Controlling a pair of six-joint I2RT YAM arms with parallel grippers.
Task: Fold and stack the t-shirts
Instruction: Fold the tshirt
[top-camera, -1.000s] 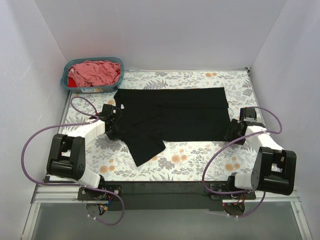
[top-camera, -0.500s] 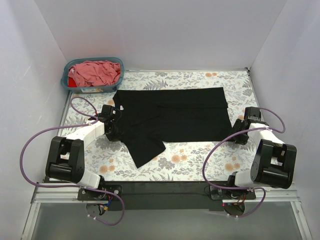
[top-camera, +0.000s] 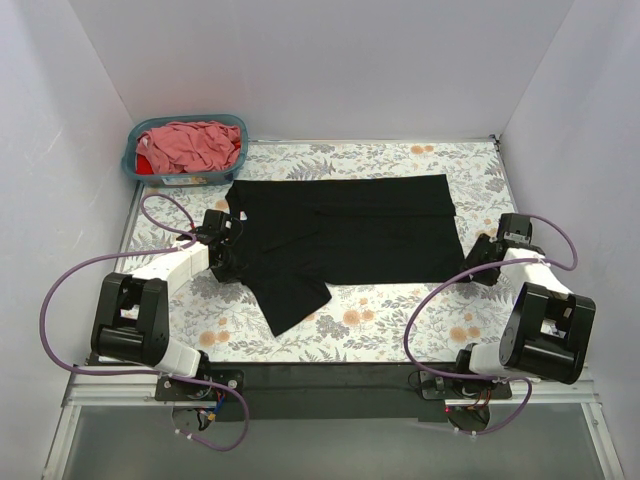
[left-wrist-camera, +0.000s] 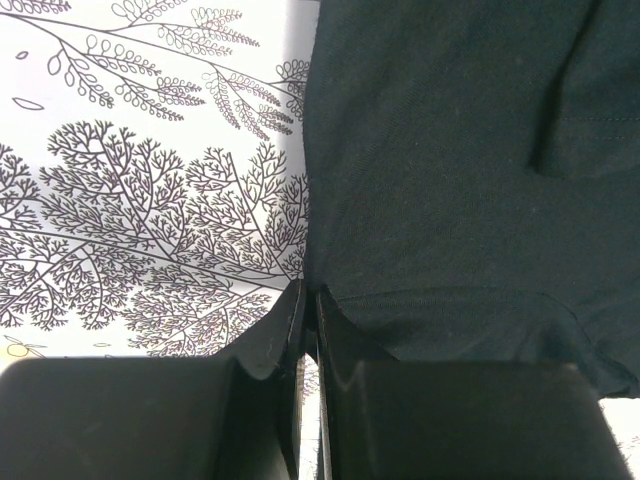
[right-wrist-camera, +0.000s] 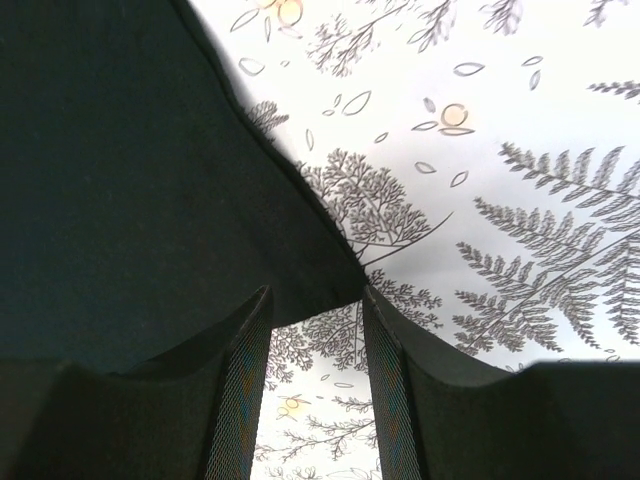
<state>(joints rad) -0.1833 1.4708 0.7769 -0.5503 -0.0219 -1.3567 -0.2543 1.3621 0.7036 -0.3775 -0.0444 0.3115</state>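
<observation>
Right wrist: our right gripper (right-wrist-camera: 315, 330), half open, barely straddles the black t-shirt (right-wrist-camera: 120, 180) corner, so we may miss it. The left gripper (left-wrist-camera: 308, 300) is closed, pinching the edge.

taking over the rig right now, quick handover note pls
Left gripper: shut at the left edge of the black t-shirt; unclear whether it pinches cloth.
Right gripper: open, jaws either side of that shirt's near right corner, not gripping.
Black t-shirt lies partly folded on the table, one sleeve pointing toward the arms. Pink shirt and red shirt are bunched in the teal basket, far left.
Done: black t-shirt's far side folded in, nothing stacked.
Left: fold all the shirts, then stack.
</observation>
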